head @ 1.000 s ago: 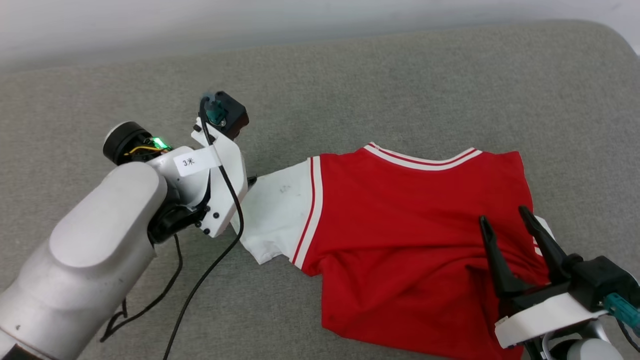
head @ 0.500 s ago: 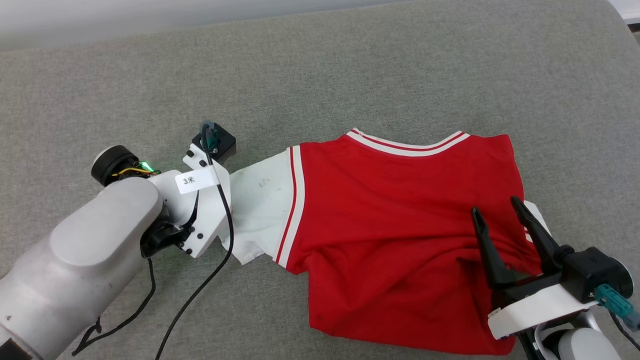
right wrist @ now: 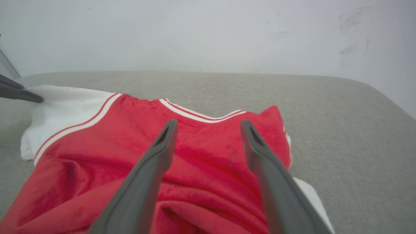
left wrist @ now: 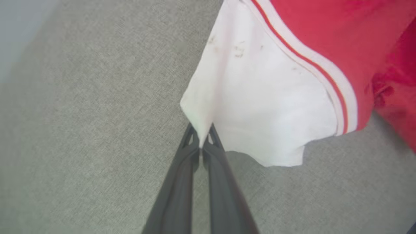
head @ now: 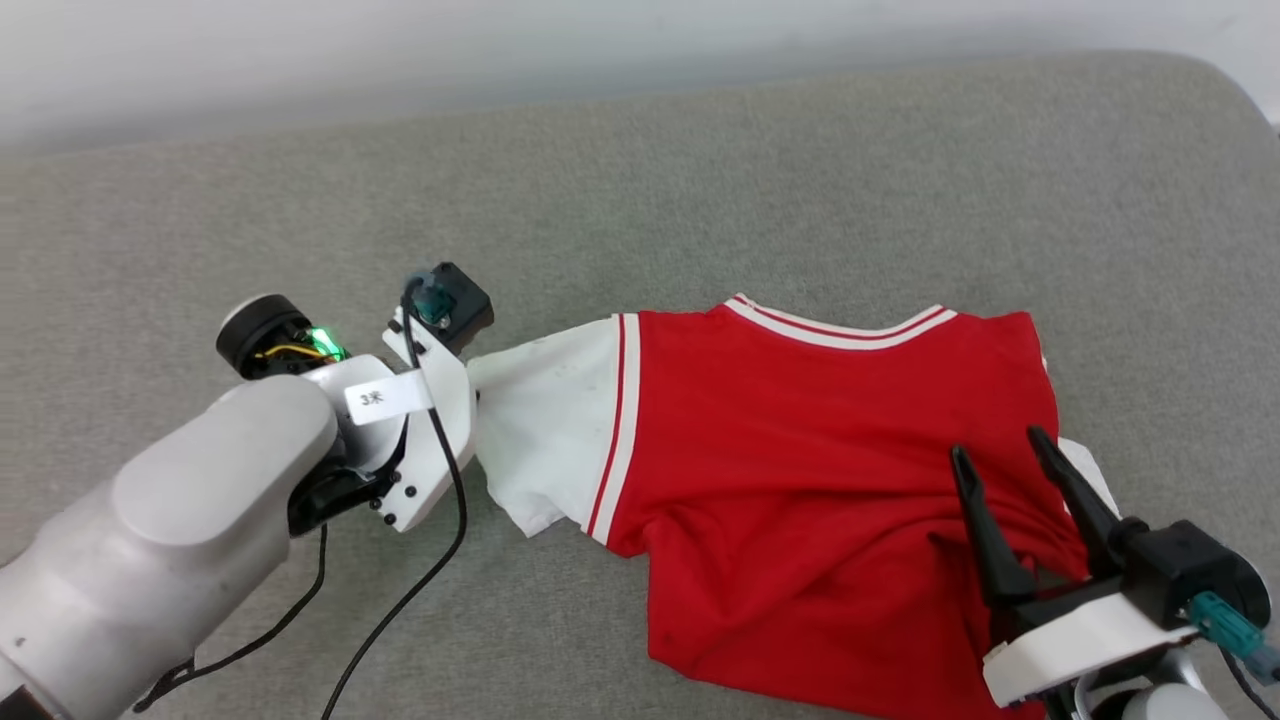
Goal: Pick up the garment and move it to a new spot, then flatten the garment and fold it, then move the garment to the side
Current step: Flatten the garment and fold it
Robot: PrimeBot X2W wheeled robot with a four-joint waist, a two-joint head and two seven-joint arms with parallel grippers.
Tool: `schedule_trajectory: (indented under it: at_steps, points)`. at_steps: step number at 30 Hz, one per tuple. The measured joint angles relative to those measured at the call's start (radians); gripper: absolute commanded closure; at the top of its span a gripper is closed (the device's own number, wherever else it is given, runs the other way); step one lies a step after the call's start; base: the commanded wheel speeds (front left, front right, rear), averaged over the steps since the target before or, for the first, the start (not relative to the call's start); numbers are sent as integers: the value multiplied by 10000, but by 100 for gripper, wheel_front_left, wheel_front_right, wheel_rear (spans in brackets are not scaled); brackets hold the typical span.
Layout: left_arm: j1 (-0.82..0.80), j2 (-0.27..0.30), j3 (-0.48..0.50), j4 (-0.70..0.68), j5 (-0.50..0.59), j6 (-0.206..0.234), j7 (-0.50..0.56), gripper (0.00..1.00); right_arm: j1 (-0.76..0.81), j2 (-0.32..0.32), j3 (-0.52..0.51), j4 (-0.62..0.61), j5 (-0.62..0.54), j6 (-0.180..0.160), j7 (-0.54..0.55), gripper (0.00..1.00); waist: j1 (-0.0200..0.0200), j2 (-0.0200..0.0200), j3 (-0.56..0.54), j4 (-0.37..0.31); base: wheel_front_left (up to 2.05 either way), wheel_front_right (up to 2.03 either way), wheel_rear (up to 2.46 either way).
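Two arms work over one grey woven-fabric surface (head: 700, 180). Items are listed L to R as per head view.

1. Far L: pale grey forearm (head: 180, 520) of the L arm. It carries a small green lamp (head: 320, 343), lit, at the wrist, plus a white paper label (head: 375, 398). A thin black cable (head: 440, 540) trails down onto the surface.
2. Fingers of left gripper (left wrist: 201, 143): clenched together, pinching the outer edge of the white short sleeve (left wrist: 260, 97). L wrist view shows the cloth drawn into a peak between the tips. The rest of the sleeve slopes up off the surface w/ faint dark specks.
3. Task item, the garment (head: 800, 470): a bright red short-sleeved T-shirt w/ white sleeves. It lies approx. centre to R on the surface, neck side away from the robot. Red-and-white striped trim (head: 620, 420) runs along the sleeve seam, and a matching striped neck band (head: 840, 325) sits at the far edge. The red body is flat near the neck and rumpled into folds toward the lower R.
4. Fingers of right gripper (head: 998, 447): released and spread apart, pointing away from the robot over the rumpled lower-R part of the red body. Contact w/ the cloth: cannot tell.
5. Just R of those fingers: part of a second white sleeve (head: 1085, 465) shows beside the red cloth.
6. Background: pale wall (right wrist: 195, 32) beyond the far edge of the surface.
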Motion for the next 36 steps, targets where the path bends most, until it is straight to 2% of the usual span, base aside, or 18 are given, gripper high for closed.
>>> schedule_trajectory:
  at_steps: [6, 14, 17, 22, 29, 36]
  points:
    - [2, 704, 420, -924, -209, 274, -454, 100, 402, 25, -144, 71, 10, 0, 42, 0, 0, 0, -674, 387, 0, 0, 0]
    - [500, 2351, 882, -2387, -685, 1110, -322, 100, 594, 90, -240, 2, 15, 2, 102, 0, -1, 0, -1129, 848, 0, 0, 0]
    - [822, 2917, 1072, -2658, -1022, 1438, -284, 100, 599, 104, -295, -54, 13, 0, 102, 0, -1, 0, -1092, 915, 0, 0, 0]
    - [1442, 3478, 1216, -2462, -1561, 1841, -290, 100, 593, 104, -334, -75, 13, 0, 86, 0, -1, 0, -894, 945, 0, 0, 0]
    - [2195, 3536, 1260, -1333, -2217, 1967, -504, 100, 439, 82, -445, -27, 12, 0, 81, 0, -1, 0, -463, 771, 0, 0, 0]
    - [2761, 2840, 1191, 61, -2757, 1806, -732, 100, 310, 54, -640, 48, -2, 2, 82, 0, 0, 0, -124, 561, 0, 0, 0]
